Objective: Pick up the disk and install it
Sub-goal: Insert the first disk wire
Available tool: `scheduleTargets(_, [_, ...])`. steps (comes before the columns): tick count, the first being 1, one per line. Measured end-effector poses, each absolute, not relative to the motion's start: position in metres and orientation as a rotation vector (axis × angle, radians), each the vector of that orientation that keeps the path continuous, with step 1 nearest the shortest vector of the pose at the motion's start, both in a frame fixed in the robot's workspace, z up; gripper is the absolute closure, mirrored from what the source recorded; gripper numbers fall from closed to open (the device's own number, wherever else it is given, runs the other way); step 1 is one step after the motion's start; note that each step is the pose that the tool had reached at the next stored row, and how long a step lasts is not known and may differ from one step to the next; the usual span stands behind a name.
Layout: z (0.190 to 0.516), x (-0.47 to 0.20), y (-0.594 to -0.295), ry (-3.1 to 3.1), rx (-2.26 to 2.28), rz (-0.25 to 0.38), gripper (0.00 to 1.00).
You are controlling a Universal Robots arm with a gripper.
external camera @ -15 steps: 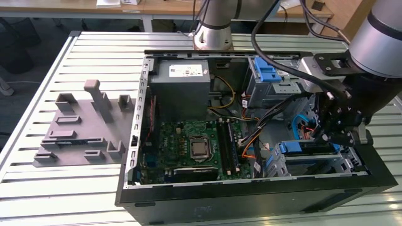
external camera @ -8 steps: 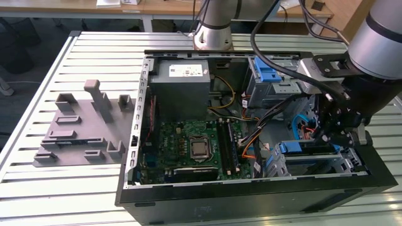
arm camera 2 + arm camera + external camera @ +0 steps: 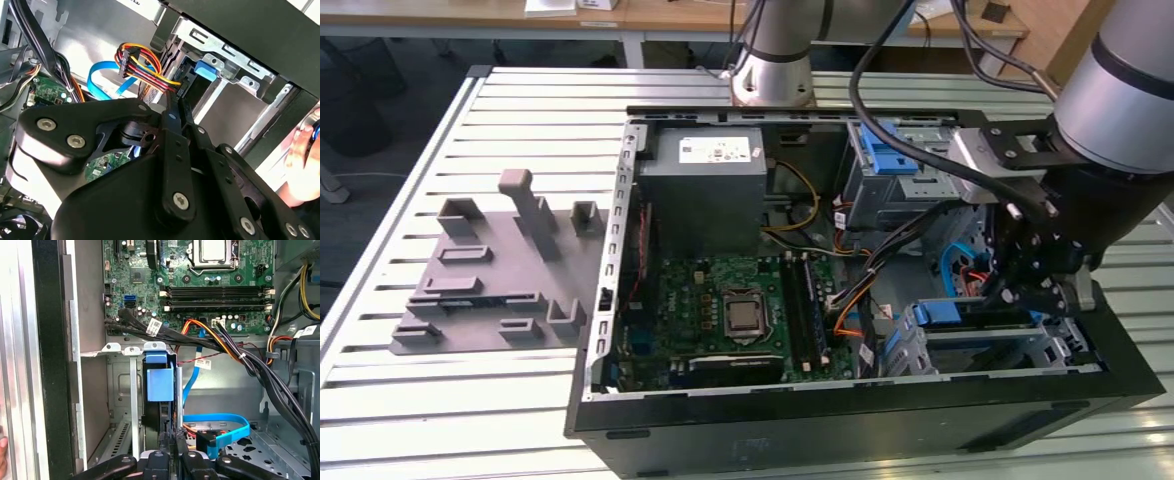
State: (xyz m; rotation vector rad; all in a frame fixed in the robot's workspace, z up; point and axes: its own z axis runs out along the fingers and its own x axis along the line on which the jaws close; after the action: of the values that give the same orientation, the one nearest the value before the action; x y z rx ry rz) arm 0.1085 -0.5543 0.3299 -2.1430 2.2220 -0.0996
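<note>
The disk, in its blue plastic carrier, stands edge-on inside the grey metal drive cage at the front corner of the open computer case. In the exterior view the disk sits low on that view's right side, with my gripper reaching down into the case right beside it. In both wrist views my gripper has its two black fingers almost closed, tips gripping the disk's near end between them. The carrier's blue tab shows just past the fingertips.
A grey power supply box and the green motherboard fill the case's middle. Bundled cables and a blue flat cable run close to the cage. A grey fixture lies on the slatted table. A person's hand is beside the case.
</note>
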Motion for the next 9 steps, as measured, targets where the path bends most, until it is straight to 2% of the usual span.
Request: scheduleTargets(9, [0.3297, 0.1085, -0.5544, 2.222, -2.142, -0.098, 0.83])
